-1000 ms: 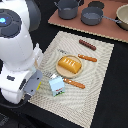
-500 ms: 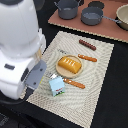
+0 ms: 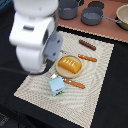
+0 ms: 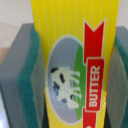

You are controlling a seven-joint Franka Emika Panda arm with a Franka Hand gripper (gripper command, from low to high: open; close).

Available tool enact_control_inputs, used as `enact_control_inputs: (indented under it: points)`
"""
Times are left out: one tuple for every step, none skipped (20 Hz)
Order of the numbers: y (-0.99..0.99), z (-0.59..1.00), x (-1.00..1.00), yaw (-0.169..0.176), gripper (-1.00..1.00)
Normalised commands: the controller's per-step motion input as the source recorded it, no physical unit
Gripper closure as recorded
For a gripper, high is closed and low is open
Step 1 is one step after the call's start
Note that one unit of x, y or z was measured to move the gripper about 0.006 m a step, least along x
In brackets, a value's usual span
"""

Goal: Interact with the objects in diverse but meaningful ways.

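From my wrist view the claw (image 4: 75, 65) is clamped on the yellow butter packet (image 4: 75, 45): green-faced pads (image 4: 29, 85) press flat against both of its long edges, and the packet fills the gap between them, showing a cow picture, a green band and a red arrow strip lettered BUTTER. In the exterior view I can see the claw's grey housing below the white arm (image 3: 34, 35), hanging over the edge of the beige woven mat (image 3: 95, 85) at the exterior view's left. Just beside the arm on the mat lies the orange ridged bread loaf (image 3: 69, 64) on a round light tan plate (image 3: 70, 73). Near the arm's lower end stands the light-blue carton (image 3: 56, 86), upright with its white top, and the orange-handled knife (image 3: 74, 83) lies touching or just beside it. Beyond the loaf from the arm lie the orange-handled fork (image 3: 87, 58) and then the dark brown sausage (image 3: 87, 45). Well apart, off the mat, stand the grey pots (image 3: 92, 16)
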Motion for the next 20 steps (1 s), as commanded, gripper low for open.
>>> enact_control_inputs:
  points:
    - [0.97,0.21,0.24,0.0,1.0]
    - [0.97,0.13,0.22,0.0,1.0]
    - [0.98,0.1,0.2,0.0,1.0]
    - [0.99,0.05,0.18,0.003,1.0]
    - [1.0,0.0,0.13,0.012,1.0]
    - [1.0,0.0,0.12,0.013,1.0]
    - [1.0,0.0,0.11,0.014,1.0]
    - [1.0,-0.03,0.11,0.019,1.0]
    - [0.99,-0.1,0.08,0.031,1.0]
    - [0.97,-0.17,0.05,0.038,1.0]
    - [0.96,-0.23,0.0,0.039,1.0]
    - [0.96,-0.28,0.0,0.039,1.0]
    - [0.94,-0.3,0.0,0.038,1.0]
    - [0.93,-0.34,-0.02,0.04,1.0]
    - [0.89,-0.38,-0.08,0.046,1.0]
    - [0.84,-0.44,-0.17,0.056,1.0]
    - [0.79,-0.47,-0.25,0.065,1.0]
    - [0.78,-0.48,-0.27,0.069,1.0]
    - [0.77,-0.48,-0.27,0.07,1.0]
    - [0.73,-0.48,-0.32,0.07,1.0]
